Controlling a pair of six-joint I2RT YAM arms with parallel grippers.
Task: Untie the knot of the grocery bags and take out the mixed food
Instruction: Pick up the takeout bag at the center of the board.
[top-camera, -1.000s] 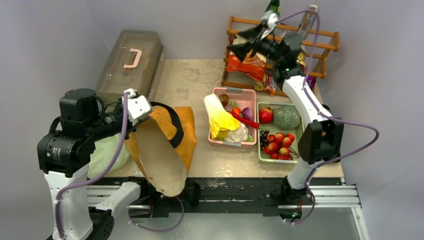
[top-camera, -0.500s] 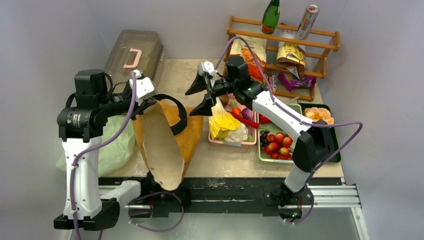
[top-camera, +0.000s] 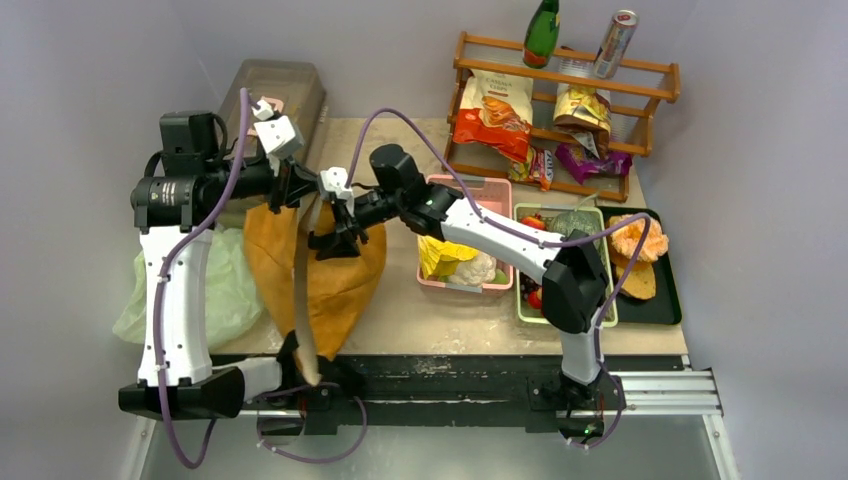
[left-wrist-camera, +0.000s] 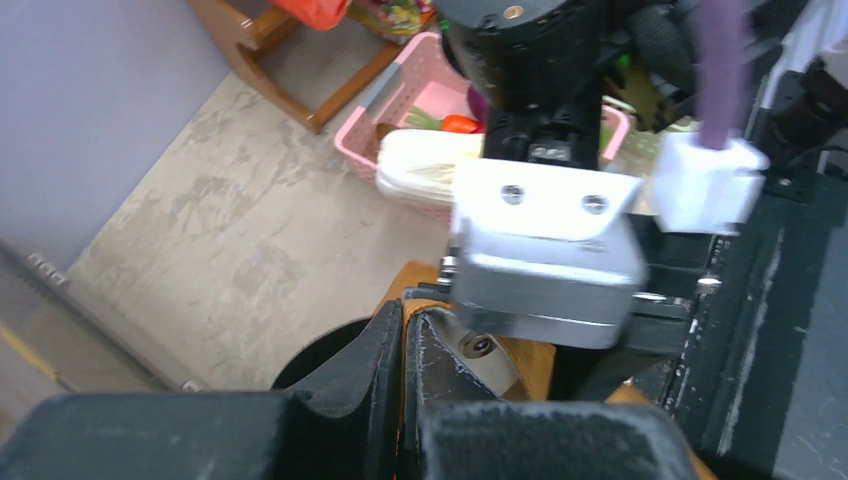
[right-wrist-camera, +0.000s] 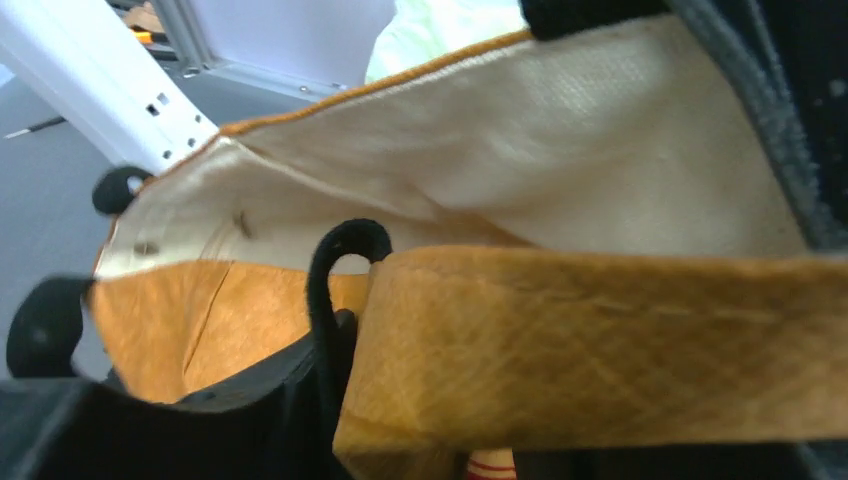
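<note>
Left gripper (top-camera: 296, 188) clamped on the far rim of the mustard tote (top-camera: 335, 285), holding its mouth up as the bag's length sags toward the near edge of the table (top-camera: 400, 160). Right gripper (top-camera: 335, 228), just beside it on the right, stands with jaws parted astride the opposite lip (not yet pinched, by the look). The pale-green plastic bag (top-camera: 220, 290) lies slack left of the tote; a leafy cabbage (top-camera: 440, 255) sits in the pink basket (top-camera: 480, 182) further right.
</note>
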